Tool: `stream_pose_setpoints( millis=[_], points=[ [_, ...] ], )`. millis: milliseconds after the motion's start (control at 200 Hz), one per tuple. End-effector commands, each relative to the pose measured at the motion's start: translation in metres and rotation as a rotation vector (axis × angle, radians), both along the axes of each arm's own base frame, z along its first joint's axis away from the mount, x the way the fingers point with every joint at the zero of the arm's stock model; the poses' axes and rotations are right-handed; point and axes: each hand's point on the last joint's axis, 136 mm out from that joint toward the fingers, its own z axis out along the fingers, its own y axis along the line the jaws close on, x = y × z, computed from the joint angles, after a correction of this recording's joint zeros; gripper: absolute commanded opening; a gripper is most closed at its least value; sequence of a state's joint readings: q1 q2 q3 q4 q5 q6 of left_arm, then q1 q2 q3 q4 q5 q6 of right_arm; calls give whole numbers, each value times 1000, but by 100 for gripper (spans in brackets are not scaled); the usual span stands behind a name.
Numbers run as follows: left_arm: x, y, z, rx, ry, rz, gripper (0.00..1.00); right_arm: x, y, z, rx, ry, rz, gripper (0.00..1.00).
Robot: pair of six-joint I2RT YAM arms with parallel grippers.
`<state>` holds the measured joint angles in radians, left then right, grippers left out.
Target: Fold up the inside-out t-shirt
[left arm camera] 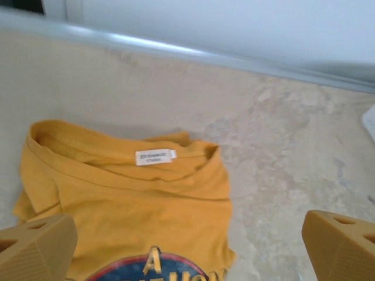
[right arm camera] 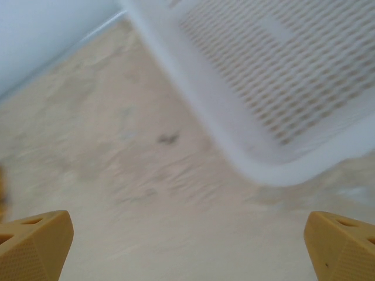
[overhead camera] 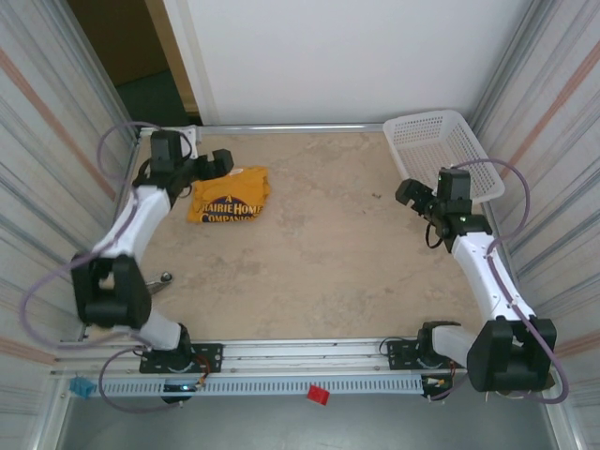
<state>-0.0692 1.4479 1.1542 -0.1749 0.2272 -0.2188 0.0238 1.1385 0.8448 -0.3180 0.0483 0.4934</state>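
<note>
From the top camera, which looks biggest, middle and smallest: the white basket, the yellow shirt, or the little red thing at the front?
1. white basket
2. yellow shirt
3. red thing, by far the smallest

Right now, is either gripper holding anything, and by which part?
Nothing is held. Left gripper open over the t-shirt; right gripper open over the table beside the basket.

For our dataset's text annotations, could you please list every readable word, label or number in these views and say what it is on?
"A" over "RAIRIE HOME" over "COMPANION": dark print on the t-shirt, top view; edge letters are uncertain.
"A": same print, left wrist view; the line below is cut off.
Neck label: printed, too small to read.
</note>
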Motion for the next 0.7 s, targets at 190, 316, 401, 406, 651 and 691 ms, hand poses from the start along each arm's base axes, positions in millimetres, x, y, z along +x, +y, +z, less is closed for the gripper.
stream_pose_setpoints(
  millis=[190,316,401,406,651,691],
  points=[
    [-58,72,-42,389,-224,293,99,18,-46,-23,-437,-69,-78,99],
    [-69,83,-91,418,-187,343,99,24,-39,-53,-486,-91,-9,99],
    [-68,84,-113,431,-214,344,99,30,-29,-65,-447,-161,47,99],
    [-67,84,-112,434,-222,346,99,31,-28,-66,-445,-165,50,99],
    [-55,63,-134,366,-324,170,99,46,-27,-98,-324,-299,134,99],
    [-51,58,-141,360,-258,127,99,44,-27,-100,-316,-273,141,99]
  ],
)
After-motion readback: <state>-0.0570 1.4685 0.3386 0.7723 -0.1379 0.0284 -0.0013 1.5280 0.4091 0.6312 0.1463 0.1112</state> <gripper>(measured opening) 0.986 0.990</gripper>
